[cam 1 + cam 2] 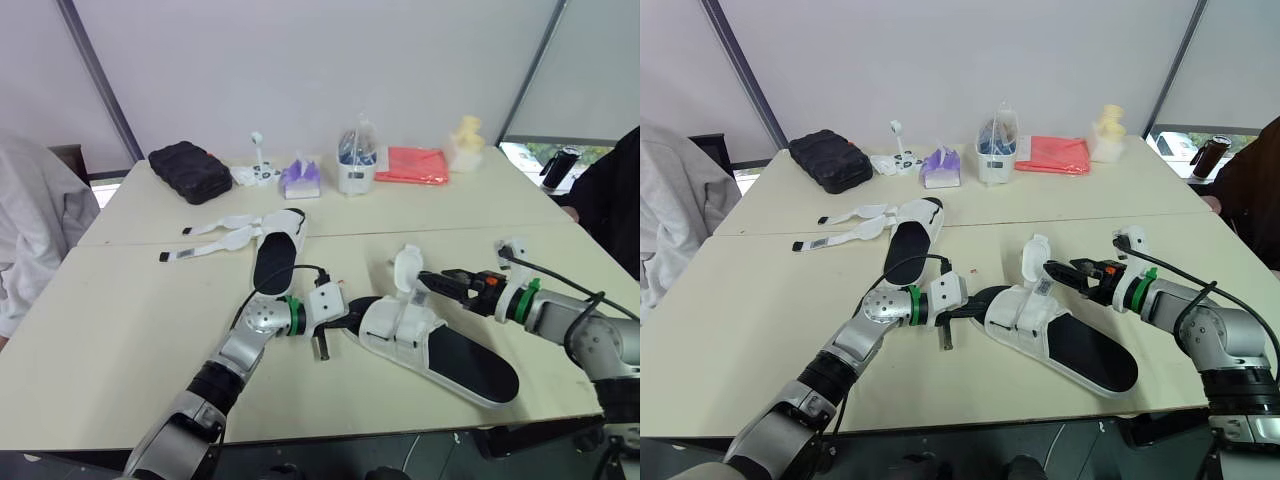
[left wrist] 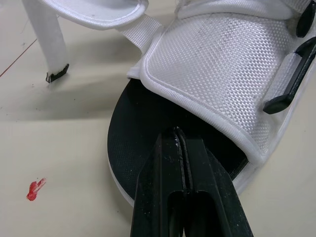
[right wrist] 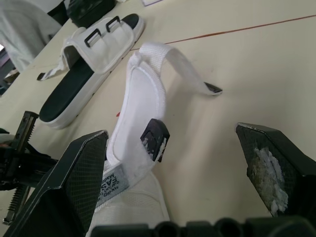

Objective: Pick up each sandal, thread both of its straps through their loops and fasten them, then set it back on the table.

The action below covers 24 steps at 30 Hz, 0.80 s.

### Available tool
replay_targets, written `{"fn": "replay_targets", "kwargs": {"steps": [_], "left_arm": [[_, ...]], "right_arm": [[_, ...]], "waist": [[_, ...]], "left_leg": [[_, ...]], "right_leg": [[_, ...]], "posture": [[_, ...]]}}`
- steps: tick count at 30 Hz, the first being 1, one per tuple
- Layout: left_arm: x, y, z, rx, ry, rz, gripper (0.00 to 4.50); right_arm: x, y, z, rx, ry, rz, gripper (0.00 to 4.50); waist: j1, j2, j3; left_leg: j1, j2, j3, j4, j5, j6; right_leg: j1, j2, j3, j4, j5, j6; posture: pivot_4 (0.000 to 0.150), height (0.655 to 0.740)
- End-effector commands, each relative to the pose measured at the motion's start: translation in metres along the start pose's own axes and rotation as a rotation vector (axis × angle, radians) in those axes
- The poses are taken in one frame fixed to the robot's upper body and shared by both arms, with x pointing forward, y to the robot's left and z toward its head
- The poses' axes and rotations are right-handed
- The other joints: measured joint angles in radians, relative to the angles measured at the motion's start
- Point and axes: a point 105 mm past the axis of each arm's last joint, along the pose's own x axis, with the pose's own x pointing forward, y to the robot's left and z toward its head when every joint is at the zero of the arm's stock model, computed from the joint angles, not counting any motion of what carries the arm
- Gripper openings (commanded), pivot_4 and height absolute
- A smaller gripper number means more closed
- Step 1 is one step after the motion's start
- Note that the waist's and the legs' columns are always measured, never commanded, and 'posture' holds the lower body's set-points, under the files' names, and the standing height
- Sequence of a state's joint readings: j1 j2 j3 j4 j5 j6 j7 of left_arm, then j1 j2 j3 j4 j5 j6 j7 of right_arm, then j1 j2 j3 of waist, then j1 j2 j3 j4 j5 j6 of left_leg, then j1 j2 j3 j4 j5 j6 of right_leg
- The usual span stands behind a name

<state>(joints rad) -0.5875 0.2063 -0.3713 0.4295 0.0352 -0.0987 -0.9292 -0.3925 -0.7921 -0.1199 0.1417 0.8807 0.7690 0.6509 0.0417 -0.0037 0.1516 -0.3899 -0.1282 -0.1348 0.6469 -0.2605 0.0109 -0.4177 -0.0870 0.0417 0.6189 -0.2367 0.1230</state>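
Black case (image 1: 190, 171), red cloth (image 1: 412, 165)

**G1 arms: black, green, silver**

L gripper (image 2: 178, 136): two matte-black fingers (image 2: 158, 187). R gripper (image 3: 170, 140): cross-hatched black pads (image 3: 84, 168), one w/ white scuffs. Behind jaws: green wrist rings (image 1: 293, 312), white cam housings (image 1: 328, 300), silver links (image 1: 262, 320), black cables (image 1: 560, 276).

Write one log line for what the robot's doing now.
left pincer: shut, at toe end of near sandal | right pincer: open, by its raised strap | far sandal: on table, straps unfastened
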Motion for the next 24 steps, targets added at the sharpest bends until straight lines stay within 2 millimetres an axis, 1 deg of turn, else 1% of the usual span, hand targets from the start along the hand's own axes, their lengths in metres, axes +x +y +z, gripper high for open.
{"fn": "replay_targets", "kwargs": {"steps": [1,3,6,9,10,14,17,20,24], "left_arm": [[0.002,-0.015,-0.017,-0.029,0.06,-0.042,0.0],[0.002,-0.016,-0.018,-0.03,0.06,-0.04,0.0],[0.002,-0.015,-0.018,-0.033,0.062,-0.037,0.0],[0.001,-0.016,-0.018,-0.034,0.063,-0.038,0.0],[0.001,-0.016,-0.019,-0.035,0.064,-0.038,0.0],[0.002,-0.016,-0.019,-0.037,0.066,-0.039,0.0],[0.001,-0.016,-0.019,-0.037,0.066,-0.04,0.0],[0.002,-0.018,-0.02,-0.037,0.067,-0.048,0.0],[0.004,-0.019,-0.018,-0.037,0.062,-0.054,0.0]], "right_arm": [[0.0,0.004,0.011,-0.006,-0.032,0.031,4.21],[0.001,0.007,0.009,0.012,-0.032,0.058,3.53],[0.002,0.008,0.01,0.05,-0.051,0.065,2.02],[0.001,0.009,0.011,0.053,-0.056,0.071,0.34],[0.001,0.011,0.011,0.053,-0.061,0.08,0.05],[-0.006,0.015,0.02,0.118,-0.131,0.106,0.05],[-0.017,0.021,0.025,0.167,-0.173,0.141,0.05],[-0.023,0.021,0.021,0.181,-0.178,0.123,0.05],[-0.023,0.012,0.012,0.199,-0.167,0.047,0.05]], "waist": [[-0.001,0.0,0.0],[-0.001,0.0,0.0],[-0.001,0.0,0.0],[-0.001,0.0,0.0],[-0.002,0.0,0.0],[-0.001,0.0,0.0],[0.0,0.0,0.0],[-0.001,0.0,0.0],[-0.002,0.001,-0.001]], "left_leg": [[0.0,0.0,0.0,0.0,0.0,0.0],[0.0,0.0,0.0,0.0,0.0,0.0],[0.0,0.0,0.0,0.0,0.0,0.0],[0.0,0.0,0.0,0.0,0.0,0.0],[0.0,0.0,0.0,0.0,0.0,0.0],[0.0,0.0,0.0,0.0,0.0,0.0],[0.0,0.0,0.0,-0.001,0.0,0.0],[0.0,0.0,0.0,-0.001,0.0,0.0],[0.0,0.0,0.0,0.0,0.0,0.0]], "right_leg": [[0.0,0.0,0.0,0.0,0.0,0.0],[0.0,0.0,0.0,0.0,0.0,0.0],[0.0,0.0,0.0,0.0,0.0,0.0],[0.0,0.0,0.0,0.0,0.0,0.0],[0.0,0.0,0.0,0.0,0.0,0.0],[0.0,0.0,0.0,0.0,0.0,0.0],[0.0,0.0,0.001,0.0,0.0,0.0],[0.0,0.0,0.001,0.0,0.0,0.0],[0.0,0.0,0.001,0.0,0.0,0.0]], "posture": [[0.15,0.74],[0.15,0.74],[0.15,0.74],[0.15,0.74],[0.15,0.74],[0.15,0.74],[0.15,0.74],[0.15,0.74],[0.15,0.74]]}}
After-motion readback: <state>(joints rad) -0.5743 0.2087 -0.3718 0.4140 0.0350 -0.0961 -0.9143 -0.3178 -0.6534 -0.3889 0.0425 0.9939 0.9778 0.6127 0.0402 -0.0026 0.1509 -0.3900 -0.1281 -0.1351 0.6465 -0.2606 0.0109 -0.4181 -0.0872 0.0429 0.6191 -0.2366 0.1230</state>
